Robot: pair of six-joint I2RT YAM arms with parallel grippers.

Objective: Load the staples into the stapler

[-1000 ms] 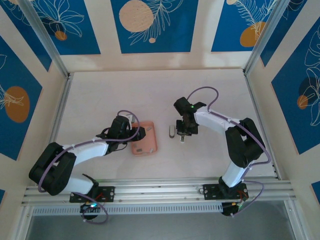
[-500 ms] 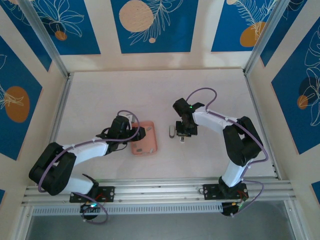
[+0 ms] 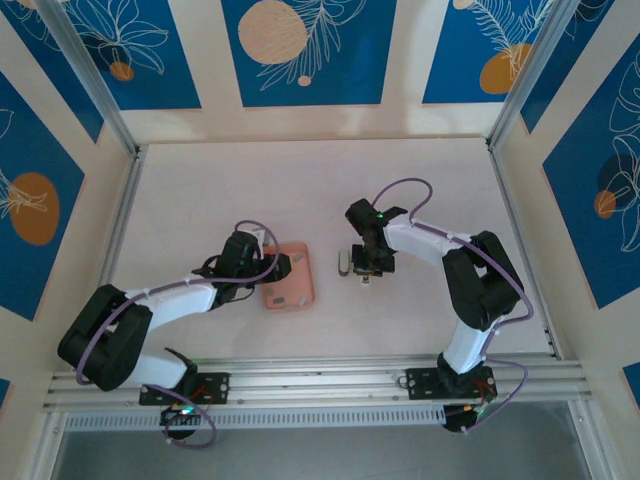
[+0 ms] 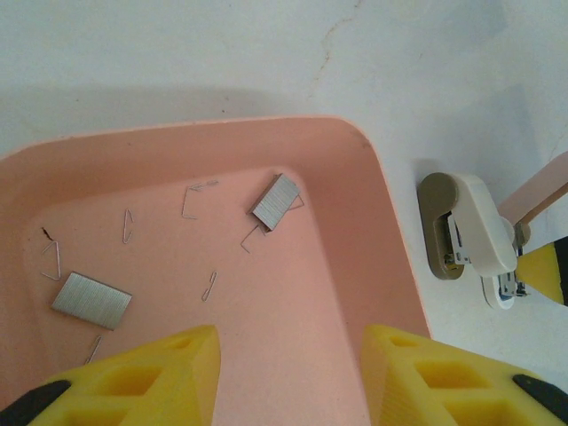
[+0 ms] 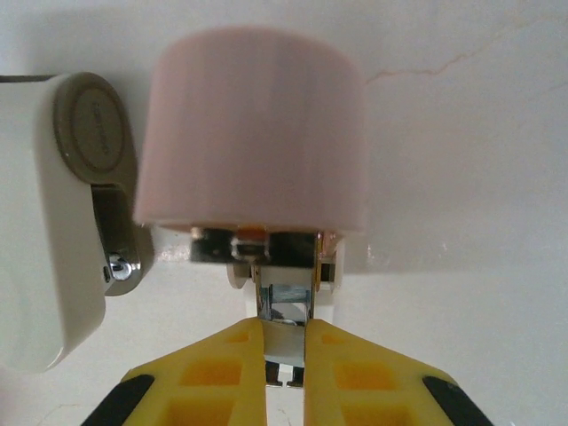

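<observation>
**Staple strip held at the stapler's channel, staples lying in the tray**

Nearest us, the left gripper [image 4: 288, 355] hangs over the left side of the salmon-pink tray [image 4: 395, 266]. Its yellow fingers are spread, with nothing between them but the tray floor. We read that as a pose ready to drop onto a strip.

The other staples [image 4: 275, 201] lie inside the tray. One grey strip is on the side toward the stapler, a second sits farther from it, and loose bent ones are scattered between. One more strip is at the stapler, so we judge the loading is under way.

Further right on the table [image 3: 420, 180], apart from the tray, is the right gripper [image 5: 286, 333]. Its fingers are closed on a staple strip at the bright metal rail [image 5: 286, 302] of the stapler [image 5: 253, 133], under the pink cover. This is probably to put the strip into the channel. A white and taupe piece [image 5: 53, 222] lies just left of it.
</observation>
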